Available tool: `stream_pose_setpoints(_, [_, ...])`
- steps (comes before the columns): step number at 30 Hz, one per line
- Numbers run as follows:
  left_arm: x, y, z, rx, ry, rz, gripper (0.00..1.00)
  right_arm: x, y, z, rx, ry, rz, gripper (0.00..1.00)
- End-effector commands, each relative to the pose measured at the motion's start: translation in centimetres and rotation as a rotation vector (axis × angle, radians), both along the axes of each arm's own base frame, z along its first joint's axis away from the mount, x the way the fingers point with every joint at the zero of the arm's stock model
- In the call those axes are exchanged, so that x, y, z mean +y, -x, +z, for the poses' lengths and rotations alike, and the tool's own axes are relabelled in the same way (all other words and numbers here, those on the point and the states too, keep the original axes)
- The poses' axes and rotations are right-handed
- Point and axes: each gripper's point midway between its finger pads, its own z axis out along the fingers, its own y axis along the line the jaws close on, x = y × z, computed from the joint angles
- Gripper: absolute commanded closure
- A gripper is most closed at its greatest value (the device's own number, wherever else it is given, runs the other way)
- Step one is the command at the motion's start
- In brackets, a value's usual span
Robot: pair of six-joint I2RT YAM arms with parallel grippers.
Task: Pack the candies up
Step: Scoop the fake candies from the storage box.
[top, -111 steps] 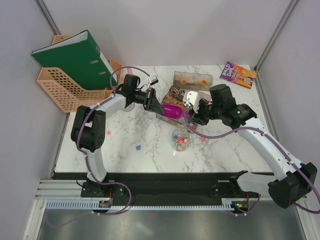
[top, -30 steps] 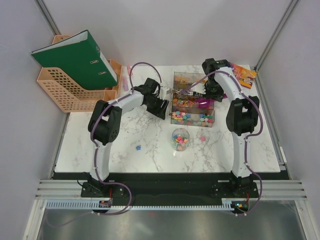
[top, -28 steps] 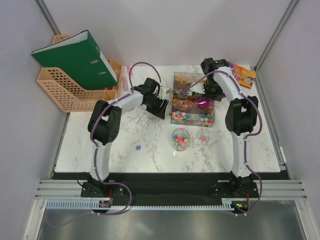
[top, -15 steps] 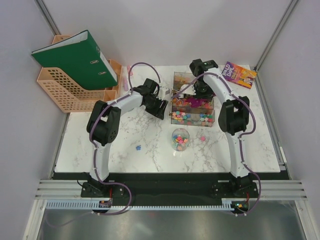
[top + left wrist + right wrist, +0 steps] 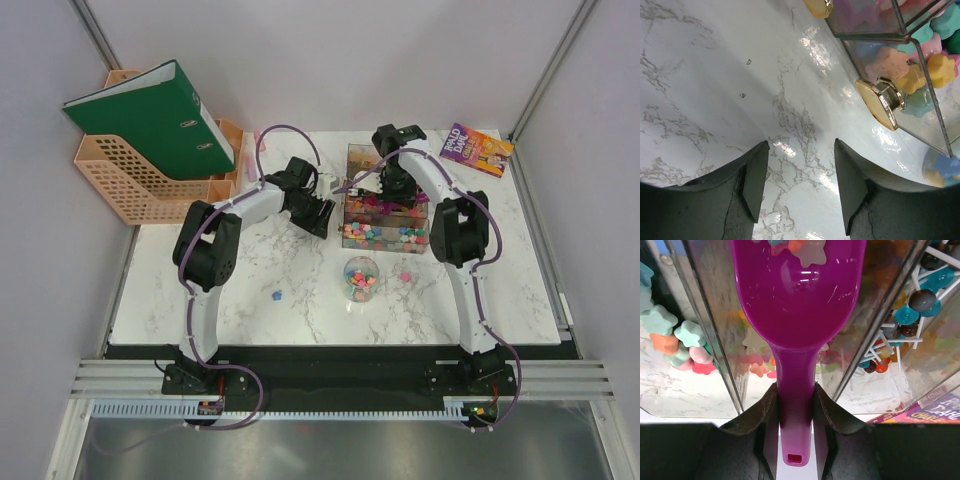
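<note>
My right gripper [image 5: 795, 390] is shut on the handle of the purple scoop [image 5: 799, 295], held over the clear trays [image 5: 385, 238]. A few star-shaped candies [image 5: 807, 250] lie at the far end of the scoop's bowl. More candies [image 5: 670, 335] fill the tray compartments below. My left gripper [image 5: 800, 150] hangs open over bare marble just left of the trays, with nothing between its fingers. A tray corner with a gold foot [image 5: 881, 104] is to its right. In front of the trays, a small round jar [image 5: 361, 278] holds candies.
A blue candy [image 5: 276, 295] and a pink candy [image 5: 406, 275] lie loose on the table near the jar. Lollipops [image 5: 912, 305] stand in the far tray. A green binder [image 5: 150, 110] rests on an orange file rack [image 5: 125, 185] at back left. A book [image 5: 476, 148] lies at back right.
My right arm has swung left across the trays, carrying the scoop from their right side to over their middle. The left gripper has moved down and opened.
</note>
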Motion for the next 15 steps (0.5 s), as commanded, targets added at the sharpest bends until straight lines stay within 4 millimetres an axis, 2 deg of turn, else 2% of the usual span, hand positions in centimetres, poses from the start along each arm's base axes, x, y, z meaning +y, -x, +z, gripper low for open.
stream_pose_setpoints(1, [0.4, 0.4, 0.3, -0.006, -0.002, -0.020, 0.38, 2.2, 0.7, -0.5, 0.032, -0.085, -0.023, 1.00])
stream_pose_setpoints(9, [1.5, 0.3, -0.4, -0.019, -0.054, -0.015, 0.37, 3.8, 1.2, -1.6, 0.058, -0.201, -0.012, 1.00])
stream_pose_setpoints(11, [2.3, -0.1, -0.4, -0.028, -0.078, 0.008, 0.36, 4.3, 1.1, -1.8, 0.063, -0.252, -0.032, 1.00])
stream_pose_setpoints(13, [3.3, -0.7, -0.4, -0.039, -0.107, 0.040, 0.35, 4.1, 1.2, -2.1, 0.077, -0.279, -0.050, 1.00])
stream_pose_setpoints(15, [4.9, -1.5, -0.5, -0.061, -0.170, 0.082, 0.30, 3.9, 1.1, -2.3, 0.078, -0.310, -0.075, 1.00])
